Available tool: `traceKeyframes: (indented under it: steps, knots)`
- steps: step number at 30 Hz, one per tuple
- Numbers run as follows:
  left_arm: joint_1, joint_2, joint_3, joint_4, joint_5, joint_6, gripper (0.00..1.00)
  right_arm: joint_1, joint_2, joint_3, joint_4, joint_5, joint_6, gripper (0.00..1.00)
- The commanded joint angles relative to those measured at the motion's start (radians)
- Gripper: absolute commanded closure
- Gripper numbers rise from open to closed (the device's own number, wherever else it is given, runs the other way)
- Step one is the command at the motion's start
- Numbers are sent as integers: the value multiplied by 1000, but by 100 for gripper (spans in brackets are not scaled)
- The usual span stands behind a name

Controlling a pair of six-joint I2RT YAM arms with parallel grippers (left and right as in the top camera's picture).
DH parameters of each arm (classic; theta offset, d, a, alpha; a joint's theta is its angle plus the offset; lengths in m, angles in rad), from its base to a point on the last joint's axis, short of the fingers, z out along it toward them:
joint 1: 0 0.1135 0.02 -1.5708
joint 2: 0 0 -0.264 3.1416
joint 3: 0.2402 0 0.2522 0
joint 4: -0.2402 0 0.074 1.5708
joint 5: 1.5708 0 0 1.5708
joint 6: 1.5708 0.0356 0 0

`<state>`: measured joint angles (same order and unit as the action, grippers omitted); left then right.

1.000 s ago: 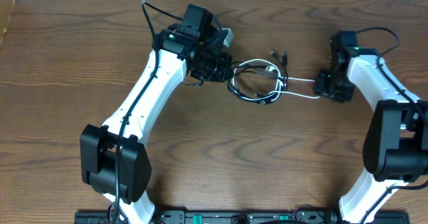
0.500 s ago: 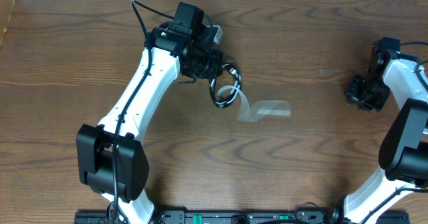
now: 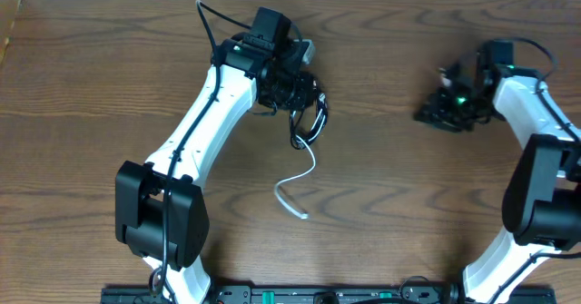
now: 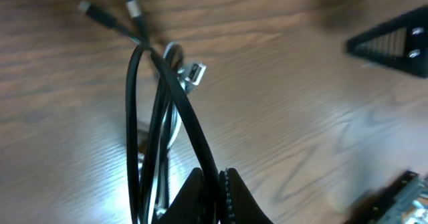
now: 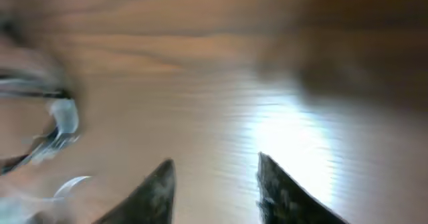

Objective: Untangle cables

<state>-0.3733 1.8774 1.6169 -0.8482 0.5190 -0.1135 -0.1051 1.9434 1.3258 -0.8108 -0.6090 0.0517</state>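
left gripper [image 4: 215,180] is clamped tight on the black cord [image 4: 180,114], a thin glossy bundle of loops gathered at its fingers; small plug ends [image 4: 130,5] poke out past the loops; the white cord [image 3: 292,201] trails from that bundle in a loose curl onto the table [image 3: 408,213]; right gripper [image 5: 215,162], well apart from both cords, has its jaws apart with nothing between them

One cable [image 3: 292,204] on table [image 3: 408,213], other cable [image 3: 316,121] in left gripper
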Motion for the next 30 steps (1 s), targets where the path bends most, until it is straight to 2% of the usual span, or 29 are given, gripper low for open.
traceKeyframes:
  steps: [1, 8, 14, 18, 22, 27, 30]
  knots:
    - [3, 9, 18, 14, 121, -5, 93, 42, -24, 2, 34, -343, -136, 56]
    - [4, -4, 37, 68, 234, -5, 93, 116, -24, 2, 101, -498, -135, 47]
    - [1, -5, 43, 113, 196, -172, 92, 185, -24, 2, 134, -481, -138, 42]
    - [-30, -3, 36, 91, 66, -180, 92, 177, -24, 2, 157, -426, -89, 42]
    - [-79, -3, 25, 65, -145, -180, 92, 135, -24, 2, 143, -314, -21, 42]
    - [-132, -2, 23, 42, -418, -179, 92, 78, -24, 2, 85, -156, -2, 43]
    - [-168, -1, 22, 38, -479, -176, 92, 23, -25, 2, 76, -145, -2, 43]
